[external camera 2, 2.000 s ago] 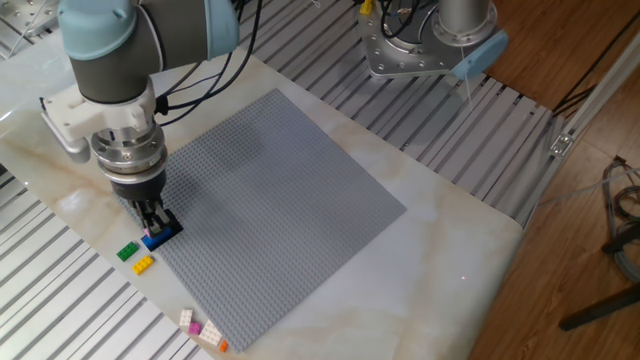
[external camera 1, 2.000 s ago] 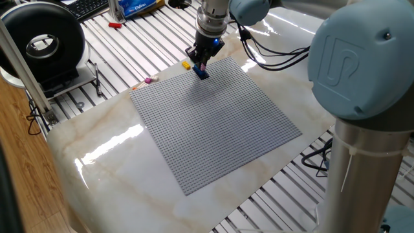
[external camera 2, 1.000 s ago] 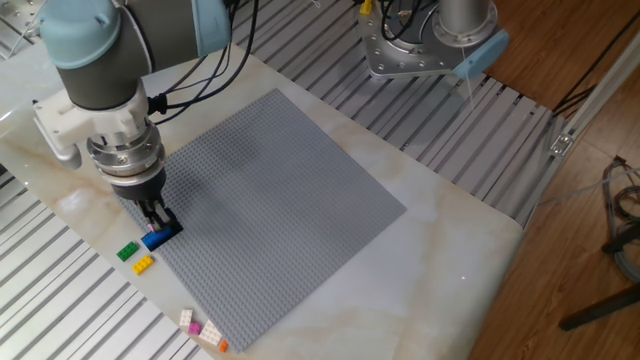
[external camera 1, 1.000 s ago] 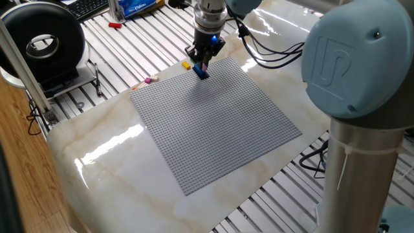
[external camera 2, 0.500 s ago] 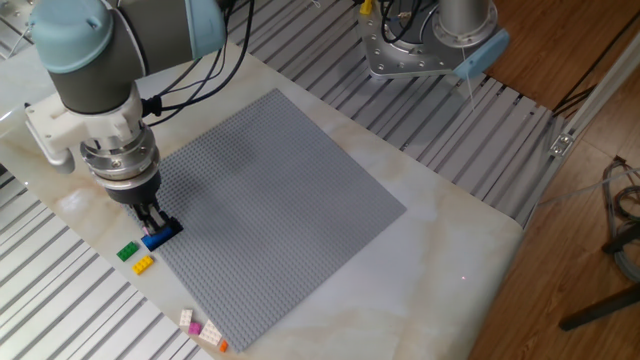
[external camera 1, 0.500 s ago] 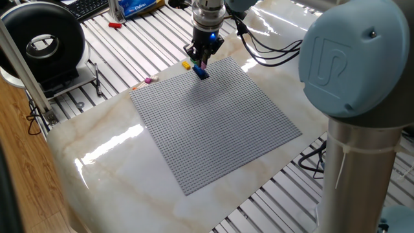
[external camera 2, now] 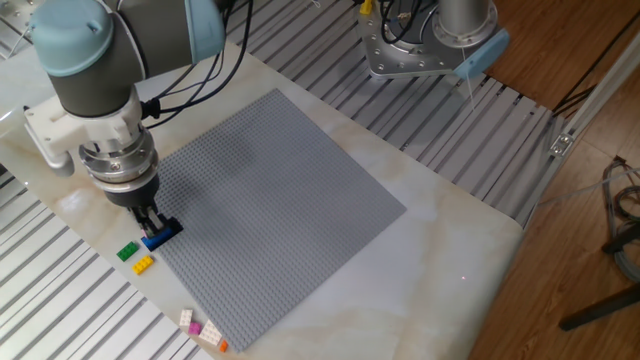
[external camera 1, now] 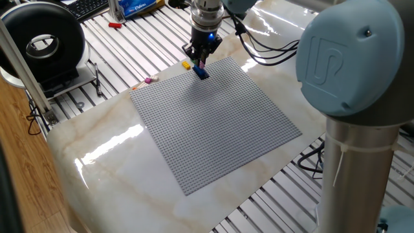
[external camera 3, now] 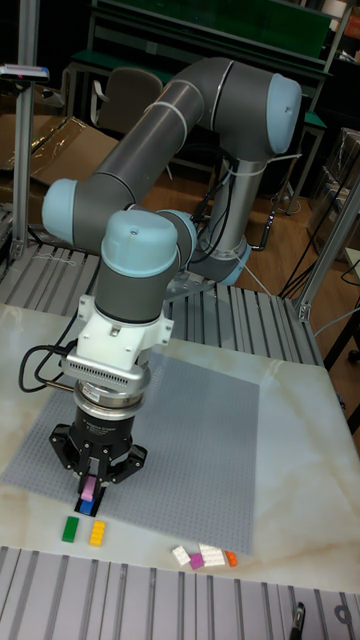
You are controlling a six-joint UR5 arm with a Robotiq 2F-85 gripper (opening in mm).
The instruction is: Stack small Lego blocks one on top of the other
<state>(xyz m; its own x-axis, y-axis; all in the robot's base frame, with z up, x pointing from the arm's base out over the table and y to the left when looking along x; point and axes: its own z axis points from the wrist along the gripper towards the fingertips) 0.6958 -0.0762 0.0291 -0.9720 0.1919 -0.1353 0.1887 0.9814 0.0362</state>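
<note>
My gripper [external camera 3: 89, 487] stands at the edge of the grey baseplate [external camera 1: 213, 123], shut on a small pink brick [external camera 3: 88, 490]. That brick sits directly over a blue brick [external camera 2: 158, 238] on the plate, and the blue brick [external camera 1: 202, 72] also shows under the gripper [external camera 1: 200, 63] from the other side. I cannot tell whether the two bricks touch. Just off the plate lie a green brick [external camera 2: 127, 252] and a yellow brick [external camera 2: 143, 264]. Further along the edge lie white, pink and orange bricks [external camera 3: 204, 556].
The marble tabletop [external camera 1: 97, 155] ends in slatted metal rails [external camera 2: 60, 300] on each side. A black round device [external camera 1: 42, 44] and a keyboard [external camera 1: 87, 6] stand beyond the table. The arm's base [external camera 2: 420, 45] is bolted at the far side.
The wrist and gripper have barely moved. The blue brick has stayed where it was on the baseplate.
</note>
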